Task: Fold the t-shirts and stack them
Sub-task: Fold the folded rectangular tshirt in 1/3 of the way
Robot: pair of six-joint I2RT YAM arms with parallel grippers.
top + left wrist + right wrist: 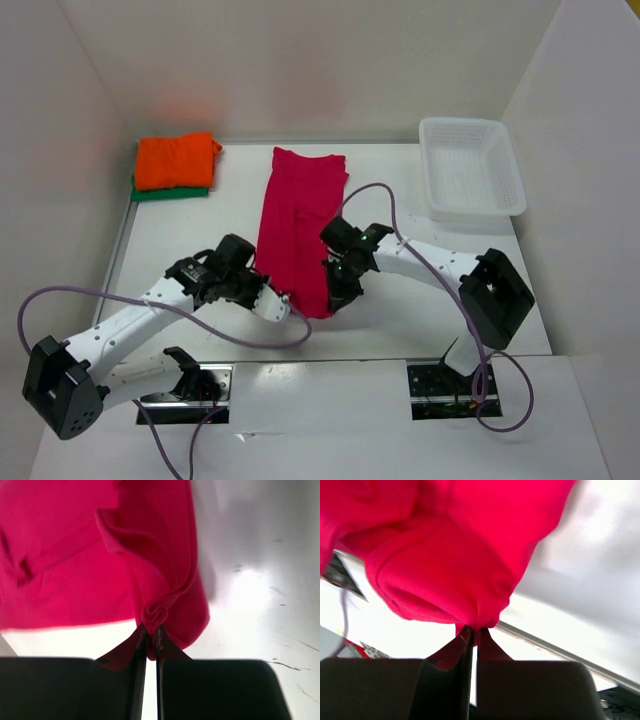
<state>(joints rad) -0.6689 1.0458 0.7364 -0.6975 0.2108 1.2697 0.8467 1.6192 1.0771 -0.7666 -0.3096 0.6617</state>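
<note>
At the far left corner of the surface (420, 330), the orange t-shirt (176, 160) is seen folded on top of the green t-shirt (170, 193), of which only a strip along the near edge is shown. Nearer the camera, the left arm (130, 320) is stretched toward the middle. The left jaws are set at the near left corner of the magenta-red t-shirt (298, 220). In the left wrist view they are drawn to a narrow gap and pinched on a small bunched fold of the magenta-red cloth (160, 615), with a hem seam seen running up from the pinch.

The magenta-red t-shirt is laid as a long narrow strip down the middle of the surface, well apart from the stacked pair. Its far end is spread flat and its near end is gathered between the two arms.

From the right, the right arm (430, 262) is bent in to the near right corner of the same shirt. The right jaws are pressed nearly together on a tuck of the cloth (470, 580), which is seen bulging in rounded folds above them. A white mesh basket (470, 165) is placed at the far right of the surface.
</note>
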